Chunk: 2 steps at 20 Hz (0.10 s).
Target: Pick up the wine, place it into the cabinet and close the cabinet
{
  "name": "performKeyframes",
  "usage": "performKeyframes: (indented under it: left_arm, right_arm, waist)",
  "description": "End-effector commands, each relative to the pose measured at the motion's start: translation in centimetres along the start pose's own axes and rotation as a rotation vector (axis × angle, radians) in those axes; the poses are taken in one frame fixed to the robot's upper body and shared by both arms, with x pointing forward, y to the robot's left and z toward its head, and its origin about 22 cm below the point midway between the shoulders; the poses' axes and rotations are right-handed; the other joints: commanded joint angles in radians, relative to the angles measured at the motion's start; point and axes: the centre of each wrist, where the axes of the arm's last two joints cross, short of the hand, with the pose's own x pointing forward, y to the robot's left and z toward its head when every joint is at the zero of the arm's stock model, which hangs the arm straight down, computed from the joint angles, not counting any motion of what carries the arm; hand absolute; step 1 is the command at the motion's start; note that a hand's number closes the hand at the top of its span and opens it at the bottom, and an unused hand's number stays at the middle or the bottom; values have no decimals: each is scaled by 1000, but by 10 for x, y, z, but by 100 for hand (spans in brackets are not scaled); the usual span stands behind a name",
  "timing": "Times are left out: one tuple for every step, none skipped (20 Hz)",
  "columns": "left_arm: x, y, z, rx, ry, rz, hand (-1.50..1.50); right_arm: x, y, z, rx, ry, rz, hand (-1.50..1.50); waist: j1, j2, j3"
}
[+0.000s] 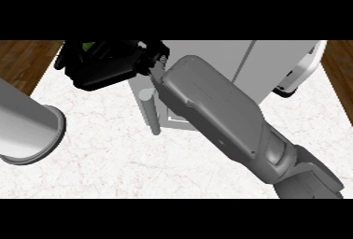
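Observation:
My right hand [103,67] is at the upper left, at the end of the grey right forearm [221,116] that crosses the view from the lower right. Its black fingers are curled round the wine [88,46], of which only a small green patch shows at the top edge; the rest is hidden by the hand. The hand is just left of the grey cabinet [276,60] at the top centre. A vertical bar handle [147,109] shows beside the forearm. A white panel [300,74], possibly an open door, stands out at the cabinet's right side. No left hand shows.
A thick grey cylinder with a flanged end [31,133], an object and not my forearm, stands on the left of the white marble counter [124,163]. Brown wood floor [24,60] shows beyond the counter's left and right edges.

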Motion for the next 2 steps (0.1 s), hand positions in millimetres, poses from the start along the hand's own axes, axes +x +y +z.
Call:
performKeyframes:
  left_arm:
    - [-2, -10, -3, -22, 10, 42, -150]
    - [-5, -11, -4, -10, 25, 36, -150]
  right_arm:
    - [-11, -92, 54, -368, 37, -5, 150]
    - [-10, -86, 49, -354, 53, -5, 150]
  waist:
    - [-56, 60, 38]
    - [-74, 58, 38]
